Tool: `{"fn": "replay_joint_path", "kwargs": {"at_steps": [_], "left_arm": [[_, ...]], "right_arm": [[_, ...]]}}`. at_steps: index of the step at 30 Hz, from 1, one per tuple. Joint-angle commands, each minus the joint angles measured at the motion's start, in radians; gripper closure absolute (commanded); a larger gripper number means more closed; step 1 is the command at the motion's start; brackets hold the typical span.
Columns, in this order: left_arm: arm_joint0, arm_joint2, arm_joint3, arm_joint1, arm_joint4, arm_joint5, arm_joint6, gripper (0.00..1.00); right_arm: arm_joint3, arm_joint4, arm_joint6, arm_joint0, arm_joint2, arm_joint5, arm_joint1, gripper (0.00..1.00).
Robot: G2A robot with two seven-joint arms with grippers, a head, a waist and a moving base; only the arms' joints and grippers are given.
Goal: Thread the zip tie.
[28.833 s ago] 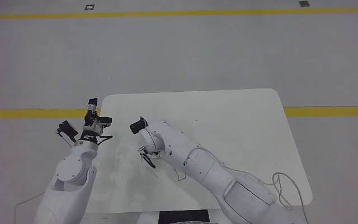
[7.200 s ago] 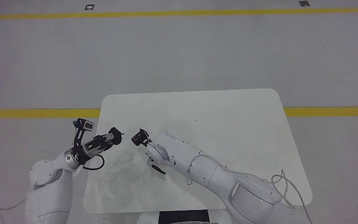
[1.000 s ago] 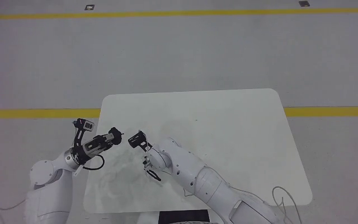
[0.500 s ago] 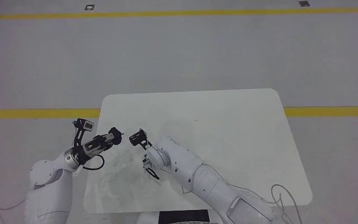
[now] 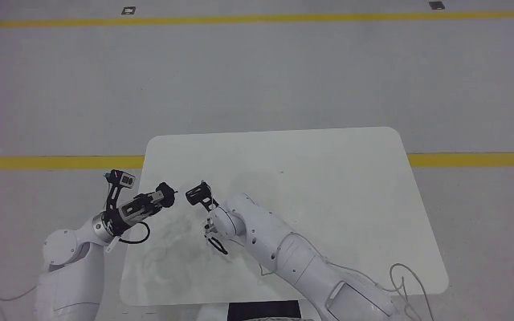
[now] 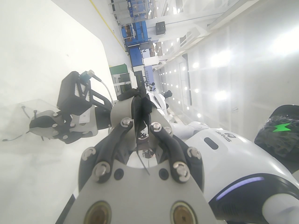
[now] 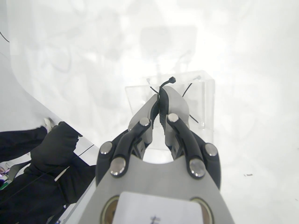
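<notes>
Grey floor crossed by yellow lines lies around the white tabletop (image 5: 337, 176), and the left wrist view looks out into a bright hall with blue racks far behind.

Over the left edge of the tabletop hangs the left tool (image 5: 165, 193), lying almost level and aimed toward the middle of the tabletop. Its fingers are pressed together on a thin black strap (image 6: 143, 163), pinched near the fingertips (image 6: 140, 94). The strap's free end runs back between the finger links toward the wrist.

Just beside it, toward the middle and nearer the front edge, the right tool (image 5: 214, 238) points down at the tabletop. The two tools are near each other but apart. The right tool's fingers are clamped on the zip tie (image 7: 171, 80), whose small square head sticks out just past the fingertips and leans to one side.

Under the right tool a clear block (image 7: 208, 99) stands on the tabletop. Two more black ties (image 7: 186, 89) lean within its outline. Whether the held zip tie touches the block cannot be told. From the left wrist, the right tool (image 6: 39, 127) shows low over that block (image 6: 32, 106).
</notes>
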Motion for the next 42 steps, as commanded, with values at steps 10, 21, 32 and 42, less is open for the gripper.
{"fn": "replay_joint_path", "kwargs": {"at_steps": [10, 21, 32, 42], "left_arm": [[0.000, 0.000, 0.000, 0.000, 0.000, 0.000, 0.000, 1.00], [0.000, 0.000, 0.000, 0.000, 0.000, 0.000, 0.000, 1.00], [0.000, 0.000, 0.000, 0.000, 0.000, 0.000, 0.000, 1.00], [0.000, 0.000, 0.000, 0.000, 0.000, 0.000, 0.000, 1.00]], "right_arm": [[-0.456, -0.044, 0.019, -0.239, 0.177, -0.077, 0.093, 1.00], [-0.673, 0.048, -0.116, -0.418, 0.313, -0.170, 0.139, 1.00], [-0.706, 0.096, -0.300, -0.429, 0.307, -0.171, 0.136, 1.00], [-0.656, 0.217, -0.845, -0.444, 0.235, -0.146, 0.124, 1.00]]}}
